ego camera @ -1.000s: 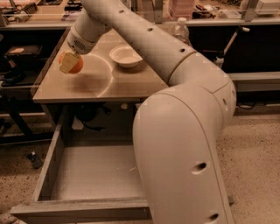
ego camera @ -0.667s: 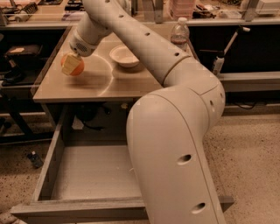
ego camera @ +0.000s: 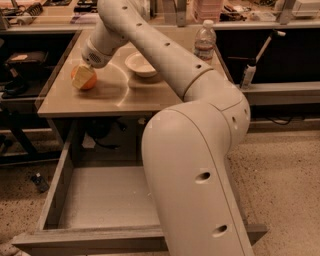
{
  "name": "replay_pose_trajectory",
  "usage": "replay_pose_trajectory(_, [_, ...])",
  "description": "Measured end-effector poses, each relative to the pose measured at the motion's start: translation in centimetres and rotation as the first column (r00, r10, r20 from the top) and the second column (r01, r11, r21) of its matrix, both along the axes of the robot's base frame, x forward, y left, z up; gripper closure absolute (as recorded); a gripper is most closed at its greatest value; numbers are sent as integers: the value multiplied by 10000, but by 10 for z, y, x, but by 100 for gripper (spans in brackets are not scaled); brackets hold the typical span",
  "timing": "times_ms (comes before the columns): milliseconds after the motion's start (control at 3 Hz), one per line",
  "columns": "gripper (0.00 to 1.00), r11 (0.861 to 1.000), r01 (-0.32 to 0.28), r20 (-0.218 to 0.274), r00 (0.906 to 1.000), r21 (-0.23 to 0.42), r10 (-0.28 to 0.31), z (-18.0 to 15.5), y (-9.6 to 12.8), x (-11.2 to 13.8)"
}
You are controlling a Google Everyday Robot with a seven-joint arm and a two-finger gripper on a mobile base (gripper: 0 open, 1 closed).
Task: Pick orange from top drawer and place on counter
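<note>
The orange (ego camera: 89, 83) is at the left side of the beige counter (ego camera: 125, 95), low over its surface or resting on it; I cannot tell which. My gripper (ego camera: 82, 77) is around the orange, with a yellowish pad (ego camera: 81, 76) pressed against its near side. The fingers are opening around the orange. My arm reaches from the lower right up and over the counter. The top drawer (ego camera: 100, 200) is pulled open below the counter, and its visible grey floor is bare. My arm hides the drawer's right part.
A white bowl (ego camera: 141, 64) sits on the counter to the right of the orange. A water bottle (ego camera: 205, 41) stands at the counter's back right. A cluttered workbench (ego camera: 50, 12) runs behind. Dark shelving stands to the left.
My gripper with the orange has moved slightly down toward the counter surface. The drawer has stayed open.
</note>
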State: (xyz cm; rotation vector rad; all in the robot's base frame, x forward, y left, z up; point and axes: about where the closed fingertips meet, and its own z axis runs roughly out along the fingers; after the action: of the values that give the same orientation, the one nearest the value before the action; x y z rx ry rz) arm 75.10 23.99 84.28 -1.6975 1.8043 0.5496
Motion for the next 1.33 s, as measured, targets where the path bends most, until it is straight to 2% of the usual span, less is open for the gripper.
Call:
replay_pose_trajectory(1000, [11, 10000, -1, -1, 10000, -1, 1, 0, 0, 0])
replay_pose_trajectory(1333, [0, 10000, -1, -2, 10000, -1, 1, 0, 0, 0])
